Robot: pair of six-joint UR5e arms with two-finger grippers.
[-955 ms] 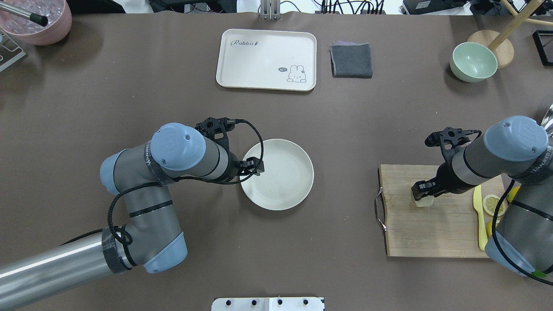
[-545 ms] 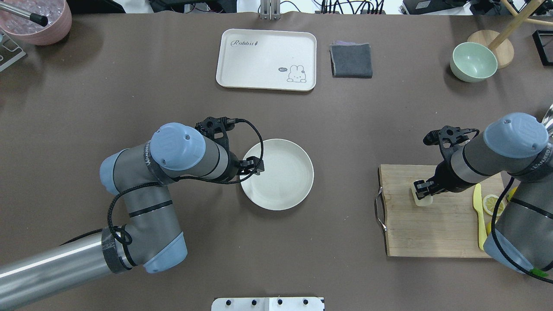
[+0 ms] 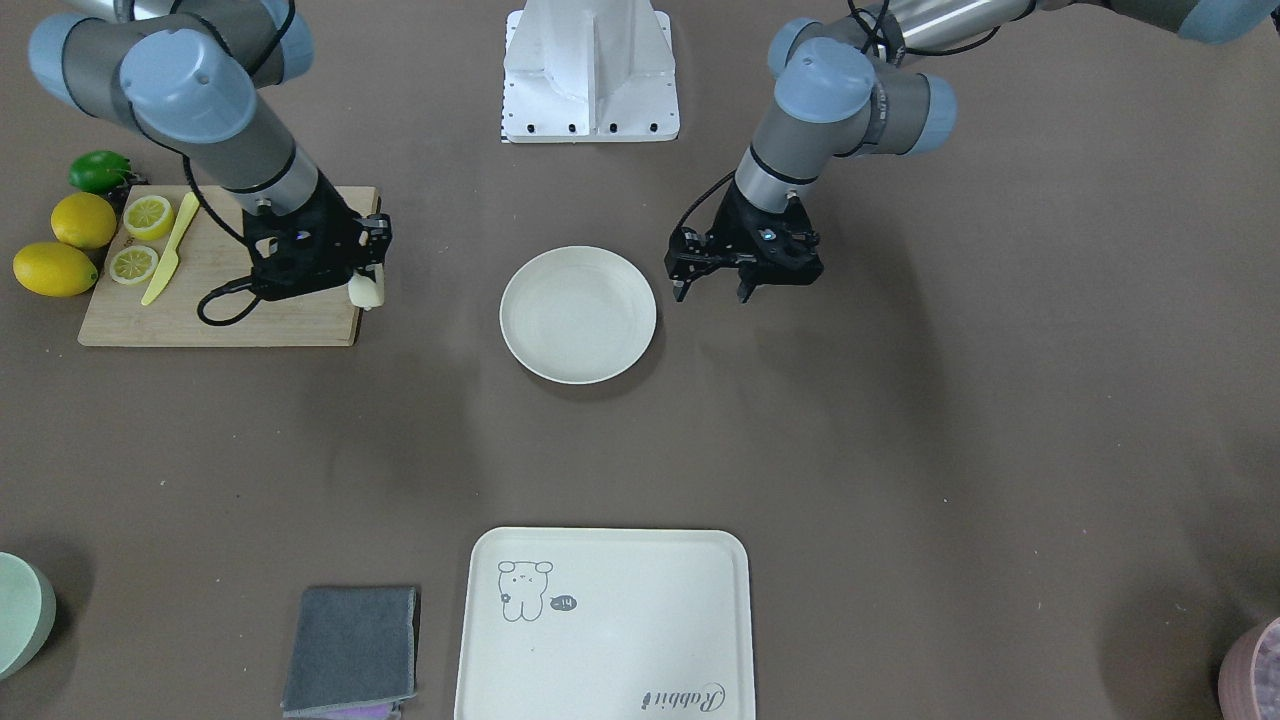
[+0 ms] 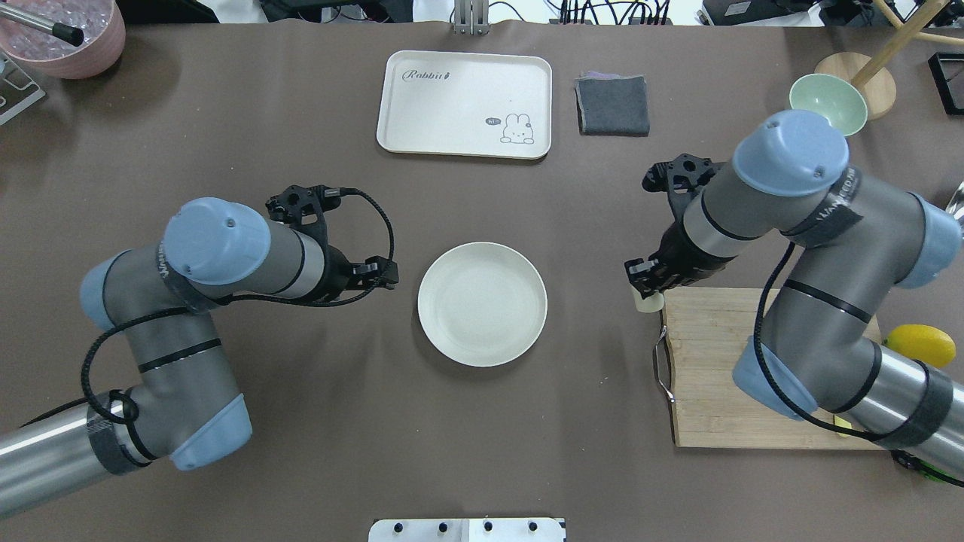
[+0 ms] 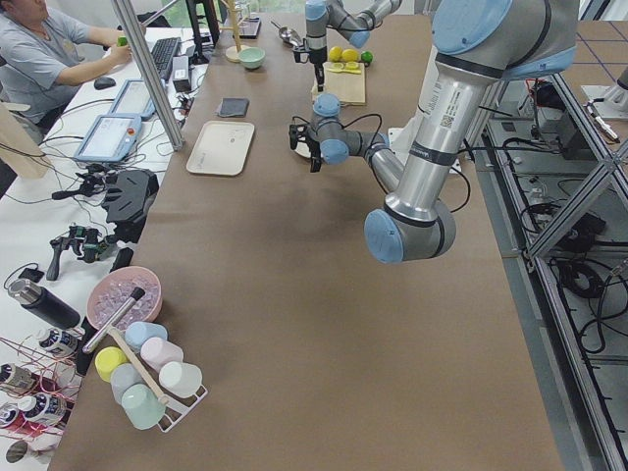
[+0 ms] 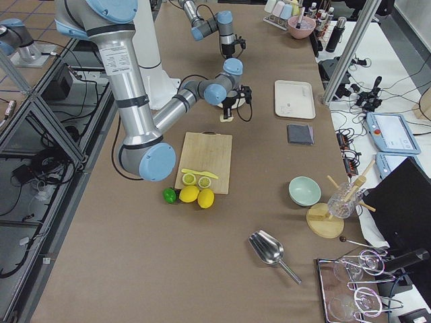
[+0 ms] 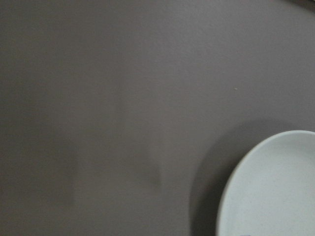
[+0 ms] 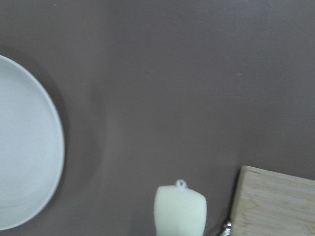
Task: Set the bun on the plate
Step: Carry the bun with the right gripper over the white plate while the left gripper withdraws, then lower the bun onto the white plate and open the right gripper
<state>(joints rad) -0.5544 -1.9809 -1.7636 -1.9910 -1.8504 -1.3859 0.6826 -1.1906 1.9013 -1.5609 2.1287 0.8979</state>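
The bun [image 4: 648,302] is a small pale cream block that hangs in my right gripper [image 4: 646,290], which is shut on it. It hovers above the cutting board's [image 4: 723,376] far left corner, a short way right of the plate [image 4: 482,303]. The front-facing view shows the bun [image 3: 366,291] under the right gripper [image 3: 368,274], with the round off-white plate [image 3: 578,315] bare. The right wrist view has the bun [image 8: 179,212] at the bottom and the plate's rim [image 8: 58,147] on the left. My left gripper [image 3: 712,291] stands open just beside the plate, holding nothing.
A cream tray [image 4: 464,104] with a drawing and a folded grey cloth [image 4: 612,105] lie at the far side. A green bowl [image 4: 836,102] sits far right. A yellow knife [image 3: 165,255], lemon slices [image 3: 147,215], whole lemons [image 3: 55,268] and a lime [image 3: 98,170] lie on and beside the board.
My right gripper has carried the bun up from the board's middle to its far left corner, nearer the plate. My left arm has drawn back left, off the plate's rim.
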